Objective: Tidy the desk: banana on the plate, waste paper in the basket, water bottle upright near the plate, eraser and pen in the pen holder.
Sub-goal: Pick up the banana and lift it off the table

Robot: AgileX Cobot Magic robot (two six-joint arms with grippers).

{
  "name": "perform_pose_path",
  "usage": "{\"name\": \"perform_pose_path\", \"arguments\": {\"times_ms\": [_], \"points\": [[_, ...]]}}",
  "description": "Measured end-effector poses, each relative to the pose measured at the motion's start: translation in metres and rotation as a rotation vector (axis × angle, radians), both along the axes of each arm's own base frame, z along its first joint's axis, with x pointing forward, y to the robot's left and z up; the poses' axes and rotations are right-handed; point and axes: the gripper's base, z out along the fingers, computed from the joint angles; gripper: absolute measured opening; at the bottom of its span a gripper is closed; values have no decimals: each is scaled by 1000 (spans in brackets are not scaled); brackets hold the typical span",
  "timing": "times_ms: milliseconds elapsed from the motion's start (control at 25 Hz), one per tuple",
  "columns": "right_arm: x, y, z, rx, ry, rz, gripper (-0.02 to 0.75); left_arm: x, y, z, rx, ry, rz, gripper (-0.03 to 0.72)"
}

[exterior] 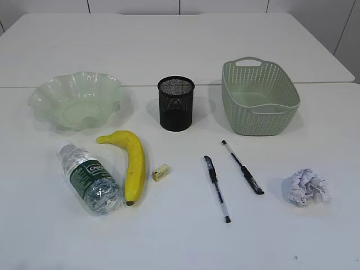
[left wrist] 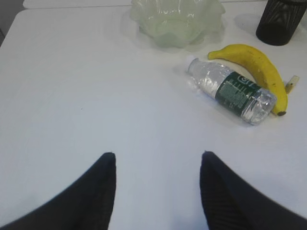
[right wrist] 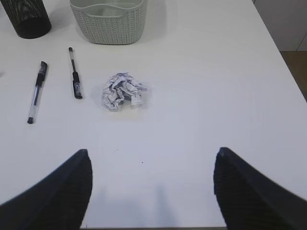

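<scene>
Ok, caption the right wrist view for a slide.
Open right gripper hovers over the desk, facing crumpled paper, two pens, the basket and pen holder.

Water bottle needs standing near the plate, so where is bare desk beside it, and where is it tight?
Bare desk lies left of the water bottle, in front of the plate. Crowded: bottle, banana and eraser lie close together.

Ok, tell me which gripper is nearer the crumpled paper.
Right. The right gripper hangs open just short of the crumpled paper; the left gripper is across the desk by the bottle.
</scene>
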Motion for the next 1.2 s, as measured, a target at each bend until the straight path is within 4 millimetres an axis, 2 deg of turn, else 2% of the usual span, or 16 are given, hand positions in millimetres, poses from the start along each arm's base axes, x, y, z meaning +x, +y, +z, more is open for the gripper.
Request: {"name": "perform_pose_path", "arguments": {"times_ms": [120, 320, 600, 840, 1000, 1200], "points": [[1, 1, 2, 20, -18, -5, 568, 11, -3, 8, -35, -6, -19, 393], [10, 2, 18, 37, -129, 4, 505, 46, -9, 18, -99, 61, -50, 393], [59, 5, 29, 78, -88, 19, 495, 91, -8, 37, -16, 94, -72, 408], [112, 8, 32, 127, -20, 16, 494, 97, -10, 49, 2, 37, -103, 458], [134, 10, 32, 157, 113, 14, 494, 101, -14, 54, 17, 55, -151, 463], [150, 11, 34, 156, 188, 16, 494, 123, -22, 77, 29, 84, -206, 463]]}}
